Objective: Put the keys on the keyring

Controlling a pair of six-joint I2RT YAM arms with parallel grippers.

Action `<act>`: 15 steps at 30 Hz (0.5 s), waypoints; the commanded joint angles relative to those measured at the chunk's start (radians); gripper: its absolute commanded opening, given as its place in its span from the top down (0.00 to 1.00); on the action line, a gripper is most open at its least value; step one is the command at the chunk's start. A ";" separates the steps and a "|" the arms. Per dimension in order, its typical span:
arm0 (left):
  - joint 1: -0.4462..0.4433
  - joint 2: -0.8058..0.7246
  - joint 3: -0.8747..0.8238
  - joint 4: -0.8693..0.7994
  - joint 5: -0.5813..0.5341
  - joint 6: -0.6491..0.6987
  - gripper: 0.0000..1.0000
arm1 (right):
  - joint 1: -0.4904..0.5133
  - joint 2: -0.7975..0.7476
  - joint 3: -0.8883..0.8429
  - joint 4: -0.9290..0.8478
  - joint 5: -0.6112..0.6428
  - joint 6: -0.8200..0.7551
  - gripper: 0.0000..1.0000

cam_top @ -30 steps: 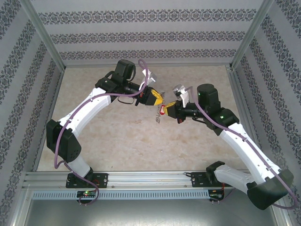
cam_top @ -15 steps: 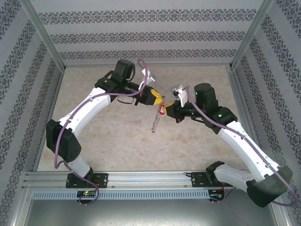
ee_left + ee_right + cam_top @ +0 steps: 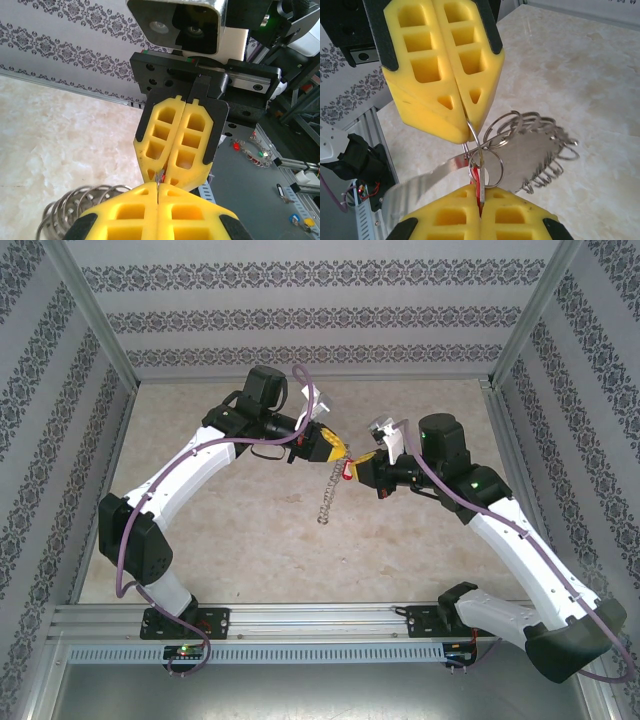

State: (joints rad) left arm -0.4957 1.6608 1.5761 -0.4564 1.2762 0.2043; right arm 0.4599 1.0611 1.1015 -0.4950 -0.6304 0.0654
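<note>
You are pinching the large thin grey metal keyring (image 3: 326, 498), dangling below the clenched left gripper (image 3: 333, 448), while the clenched right gripper (image 3: 362, 468) is pressing the tiny red-headed silver key (image 3: 476, 176) against its wire, so threading is seemingly underway, its completion not showing yet.

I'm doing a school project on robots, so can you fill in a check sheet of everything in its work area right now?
Surface: beige marble-look table top.
Job's things: red-headed key and keyring, both held up off the table between the arms, close together. I cannot tell whether the key is threaded on.
Clutter: a ring with red and green pieces and a few other small things, on the grey surface past the rail.
Grippers: left gripper shut on the keyring's wire. The right gripper is shut on the key, and the tips nearly meet.
Cables: purple cables run along both arms.
Surroundings: patterned wallpaper walls on three sides and an aluminium rail at the near edge.
</note>
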 commanded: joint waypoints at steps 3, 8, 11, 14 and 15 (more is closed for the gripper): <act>0.004 -0.025 -0.025 0.097 0.014 -0.034 1.00 | -0.009 0.008 0.072 -0.059 0.031 -0.046 1.00; 0.005 -0.027 -0.029 0.096 0.017 -0.033 1.00 | -0.007 0.013 0.104 -0.105 0.058 -0.067 1.00; 0.004 -0.027 -0.030 0.096 0.018 -0.031 1.00 | -0.004 0.015 0.124 -0.119 0.063 -0.073 1.00; 0.005 -0.026 -0.028 0.093 0.019 -0.031 1.00 | -0.003 0.021 0.147 -0.133 0.071 -0.083 1.00; 0.005 -0.025 -0.027 0.093 0.023 -0.031 1.00 | -0.002 0.026 0.156 -0.137 0.071 -0.087 1.00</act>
State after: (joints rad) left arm -0.4957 1.6604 1.5505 -0.4103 1.2789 0.1783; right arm 0.4599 1.0782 1.2110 -0.6174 -0.5560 0.0097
